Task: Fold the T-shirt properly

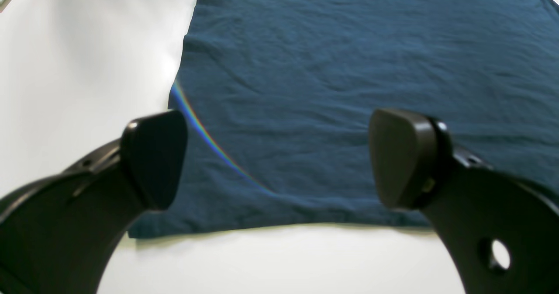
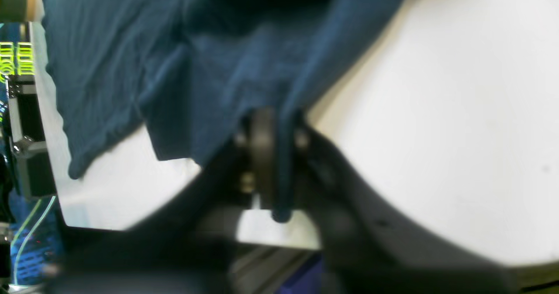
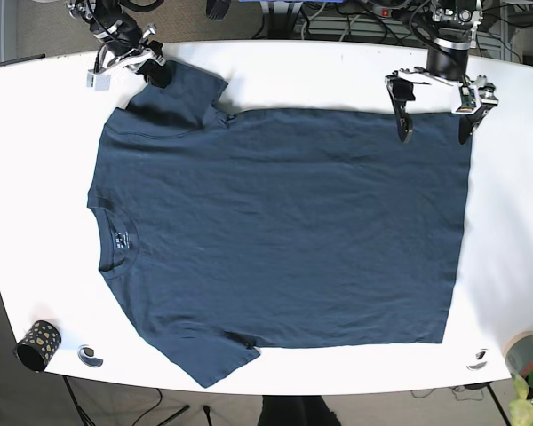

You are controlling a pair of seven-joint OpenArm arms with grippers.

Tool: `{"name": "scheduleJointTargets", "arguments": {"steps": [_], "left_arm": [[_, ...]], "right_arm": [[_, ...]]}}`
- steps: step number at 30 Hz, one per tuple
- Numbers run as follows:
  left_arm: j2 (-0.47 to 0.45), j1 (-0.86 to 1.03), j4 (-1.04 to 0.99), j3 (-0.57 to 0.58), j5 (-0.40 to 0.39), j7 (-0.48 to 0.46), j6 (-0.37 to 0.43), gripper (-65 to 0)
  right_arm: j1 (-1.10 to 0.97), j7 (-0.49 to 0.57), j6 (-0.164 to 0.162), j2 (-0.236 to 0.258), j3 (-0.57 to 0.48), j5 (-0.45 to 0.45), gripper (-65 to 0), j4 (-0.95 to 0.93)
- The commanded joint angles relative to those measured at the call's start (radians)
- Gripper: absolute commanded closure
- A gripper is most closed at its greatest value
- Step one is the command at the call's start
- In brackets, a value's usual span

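Shirt: T-shirt [image 3: 275, 240] spread flat across white desk [image 3: 275, 71], no fold visible.
Right hand [image 2: 273, 163]: clamped on sleeve [image 3: 182, 93] at far corner.
Left hand [image 1: 279, 158]: spread apart, empty, poised above hem corner.
Progress: barely begun; all folds remain.

A white table [image 3: 338, 71] carries a blue T-shirt [image 3: 284, 231] spread flat at centre, collar toward 9 o'clock; a dotted cup [image 3: 38, 343] stands at 8 o'clock.
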Motion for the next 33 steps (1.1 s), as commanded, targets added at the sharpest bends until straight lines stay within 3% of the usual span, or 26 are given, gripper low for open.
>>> {"name": "scheduleJointTargets", "arguments": {"steps": [1, 4, 8, 11, 16, 19, 23, 25, 33], "left_arm": [[-0.007, 0.009, 0.017, -0.005, -0.008, -0.030, 0.001, -61.9], [-0.007, 0.010, 0.017, -0.005, -0.030, -0.030, 0.001, -61.9], [-0.027, 0.015, 0.017, -0.005, -0.122, -0.025, 0.001, -62.1], [-0.053, 0.012, 0.018, -0.004, -0.149, 0.021, 0.001, -61.9], [-0.052, 0.007, 0.018, 0.003, -0.074, 0.047, 0.001, -61.9], [-0.047, 0.007, 0.018, 0.003, -0.017, 0.046, 0.001, -61.9], [-0.036, 0.009, 0.018, -0.002, -0.011, 0.046, 0.001, -61.9], [-0.038, 0.009, 0.018, -0.002, -0.011, 0.046, 0.001, -61.9], [-0.036, 0.010, 0.018, 0.003, -0.013, 0.047, 0.001, -61.9]], "right_arm": [[-0.010, -0.017, -0.009, 0.005, 0.005, -0.020, 0.0, -0.018], [-0.010, -0.017, -0.009, 0.005, 0.005, -0.020, 0.0, -0.029], [-0.013, -0.017, -0.009, 0.005, 0.005, -0.020, 0.0, -0.029], [-0.013, -0.017, -0.009, 0.005, 0.005, -0.020, 0.0, -0.029], [-0.016, -0.015, -0.010, 0.007, 0.009, -0.020, 0.0, -0.015], [-0.018, -0.015, -0.010, 0.016, 0.011, -0.064, 0.0, 0.028], [-0.044, -0.014, -0.009, -0.022, 0.020, -0.141, -23.0, 0.129], [-0.051, -0.014, -0.003, -0.042, 0.046, -0.146, -30.1, 0.169], [-0.068, -0.021, -0.001, -0.070, 0.062, -0.152, -32.2, 0.220]]}}
